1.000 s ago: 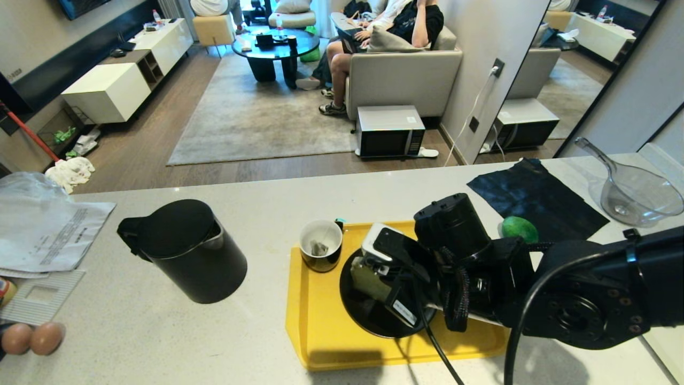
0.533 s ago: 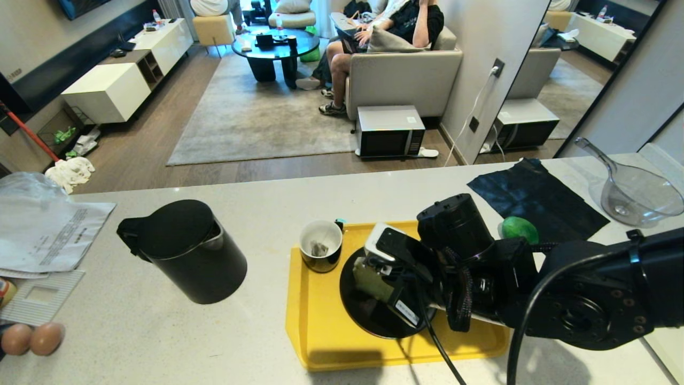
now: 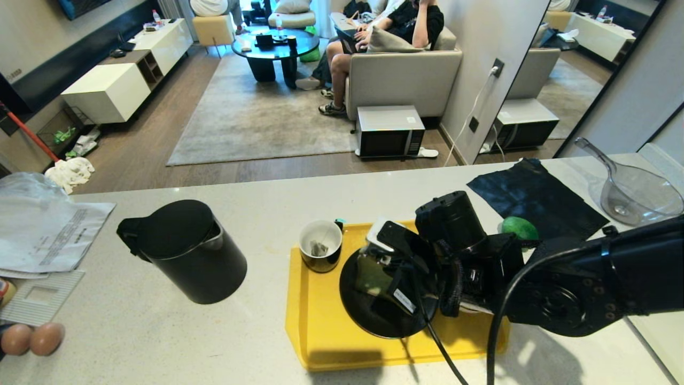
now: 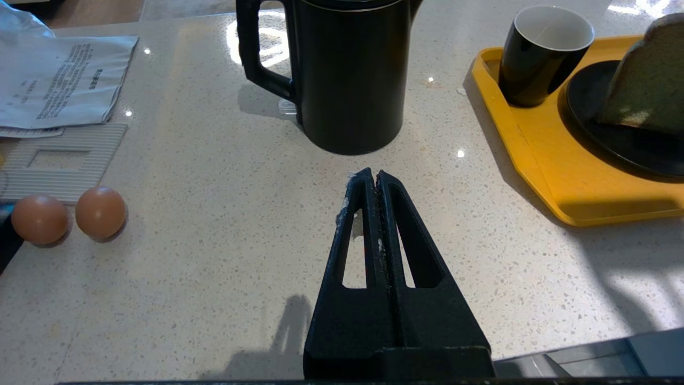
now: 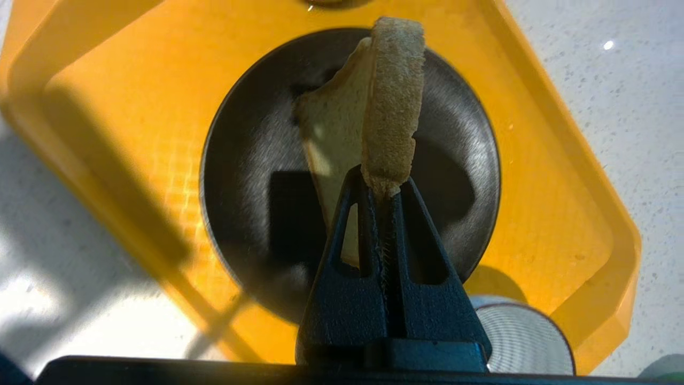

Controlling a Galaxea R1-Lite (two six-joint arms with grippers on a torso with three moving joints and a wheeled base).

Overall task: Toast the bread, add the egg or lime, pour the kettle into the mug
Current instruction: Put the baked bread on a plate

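The right gripper (image 5: 382,188), jaws pinched on the bread (image 5: 393,107), holds the thick, pale green, tan-crusted slice on edge above a black plate (image 5: 459,160) on the yellow tray (image 5: 561,214). The left gripper (image 4: 372,179), jaws pressed together, hangs over the counter (image 4: 214,214) near the kettle (image 4: 347,69).

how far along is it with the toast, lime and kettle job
Early stage. In hand: the right gripper is shut on the bread, holding it on edge over the black plate on the yellow tray. Left to do: the lime sits on the counter, the kettle stands untouched, and the mug holds only a teabag. The left gripper is shut, idle.
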